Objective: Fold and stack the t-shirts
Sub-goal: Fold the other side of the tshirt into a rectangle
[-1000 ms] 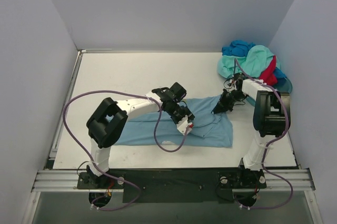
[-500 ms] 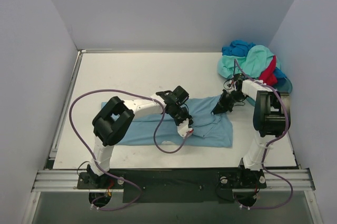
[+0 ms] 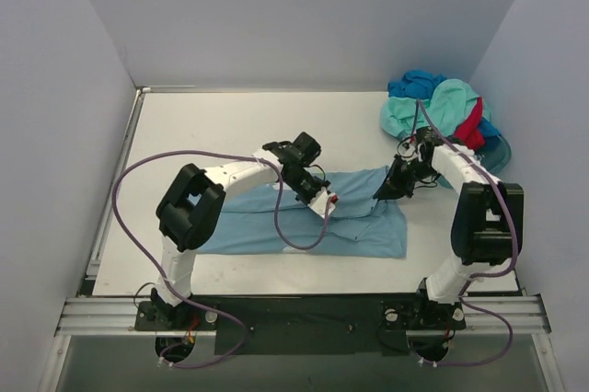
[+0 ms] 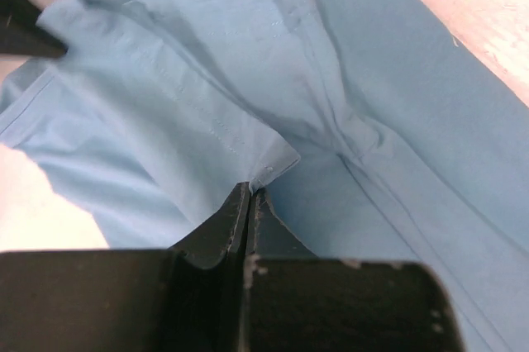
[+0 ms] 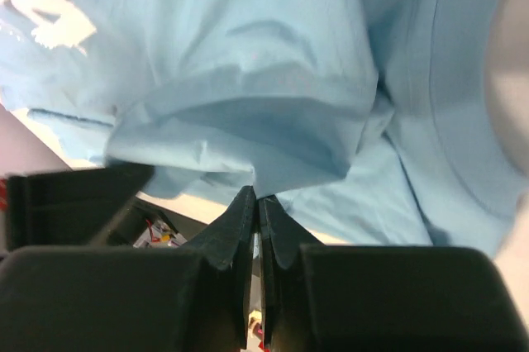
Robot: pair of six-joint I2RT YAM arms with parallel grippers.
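A light sky-blue t-shirt [image 3: 248, 226] lies spread across the table's near middle. My left gripper [image 3: 328, 201] is over its centre, shut on a corner of a folded cloth edge [image 4: 277, 166]; the left wrist view shows the jaws [image 4: 250, 188] pressed together on that corner. My right gripper [image 3: 379, 195] is at the shirt's right upper part, shut on a bunched fold of the same shirt [image 5: 273, 79], the jaws [image 5: 257, 197] pinching the fold's lower edge. White print [image 5: 50, 21] shows at the top left of the right wrist view.
More t-shirts sit heaped at the back right corner: mint-green [image 3: 442, 105], red [image 3: 471, 125] and deeper blue [image 3: 416, 84]. A translucent teal tub [image 3: 500, 147] peeks out under them. Purple cables loop beside both arms. Walls close in the table on three sides.
My left gripper has shut on the shirt's cloth edge and drawn slightly back from the near edge. The right arm's elbow has swung out to the right; its gripper stays shut on the shirt.
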